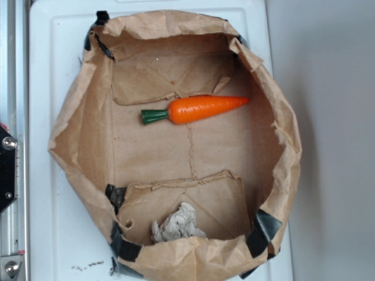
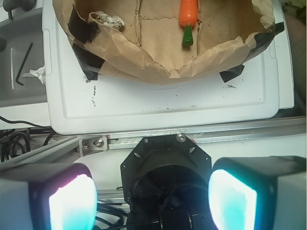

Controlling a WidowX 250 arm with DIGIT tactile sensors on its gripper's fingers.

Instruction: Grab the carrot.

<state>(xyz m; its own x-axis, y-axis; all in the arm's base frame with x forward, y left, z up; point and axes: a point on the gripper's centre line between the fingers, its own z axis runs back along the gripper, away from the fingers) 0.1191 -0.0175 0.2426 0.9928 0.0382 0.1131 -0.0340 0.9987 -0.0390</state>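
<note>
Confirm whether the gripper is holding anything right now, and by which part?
Nothing is held. The gripper is open and empty; the glossy orange toy carrot lies untouched in the brown paper bag.

Glossy plastic carrot [image 1: 202,109] — crumpled matt paper bag [image 1: 82,146]

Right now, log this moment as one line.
carrot: lying in paper bag, untouched | paper wad: same bag, apart | hand: open, outside bag

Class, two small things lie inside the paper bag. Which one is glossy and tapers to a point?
The orange carrot with the green stem; the grey-white paper wad is crumpled, dull and shapeless.
</note>
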